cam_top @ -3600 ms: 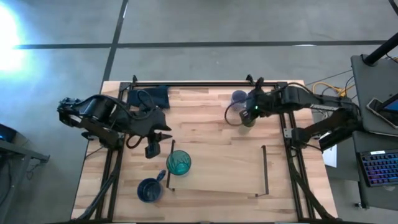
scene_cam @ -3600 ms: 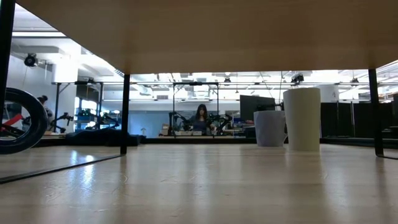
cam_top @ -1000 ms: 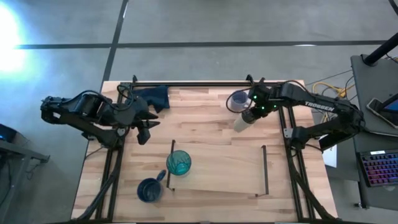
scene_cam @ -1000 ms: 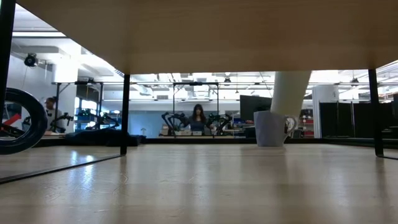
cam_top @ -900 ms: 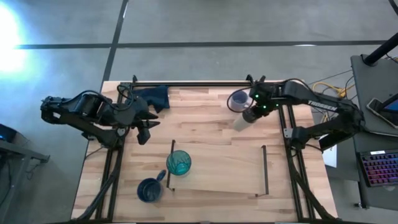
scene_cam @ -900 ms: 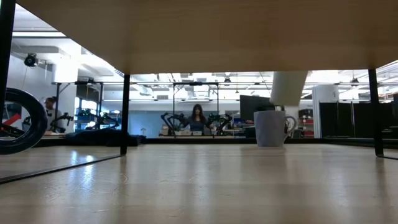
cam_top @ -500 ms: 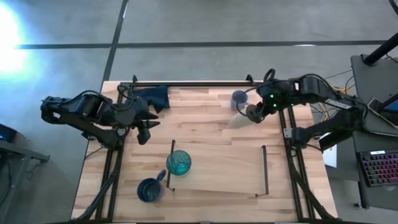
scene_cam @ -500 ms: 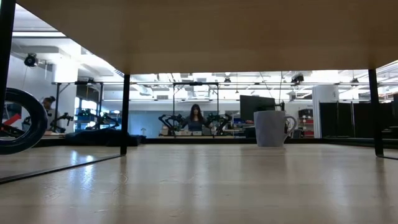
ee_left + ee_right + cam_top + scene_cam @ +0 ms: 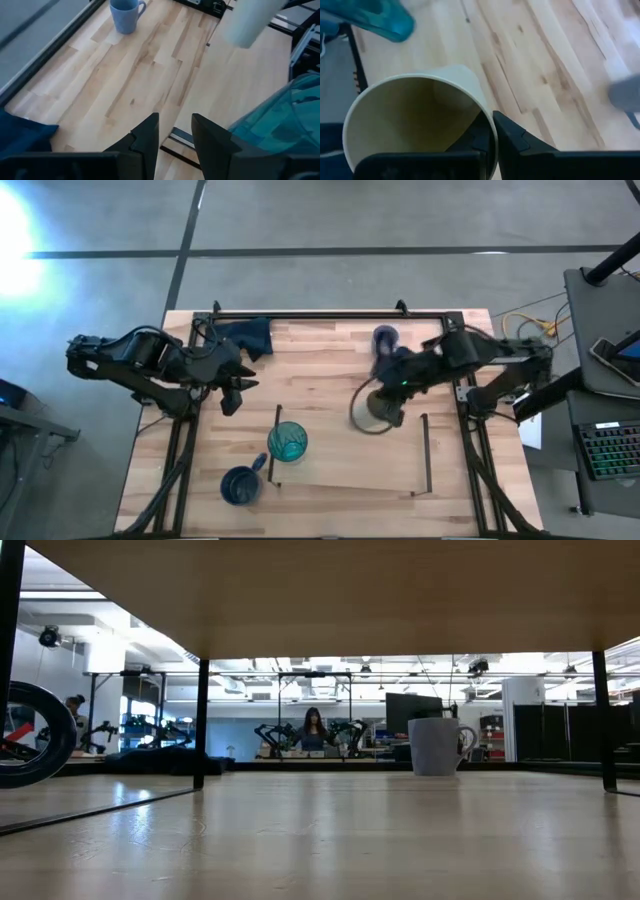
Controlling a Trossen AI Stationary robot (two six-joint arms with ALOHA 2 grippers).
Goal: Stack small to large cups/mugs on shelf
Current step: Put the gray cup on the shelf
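Beneath shelf (image 9: 320, 590), bare wooden tabletop (image 9: 320, 840)

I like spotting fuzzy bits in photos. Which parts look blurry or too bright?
High view: the olive-tan cup in the right end effector is smeared; white glare in the top-left corner. Left wrist view: that cup is pale and soft. Right wrist view: the teal tumbler is fuzzy.

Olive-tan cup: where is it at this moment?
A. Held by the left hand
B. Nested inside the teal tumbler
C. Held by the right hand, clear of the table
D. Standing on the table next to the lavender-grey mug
C: in the right wrist view the right hand pinches the rim of the olive-tan cup; in the low view the lavender-grey mug stands alone on the table.
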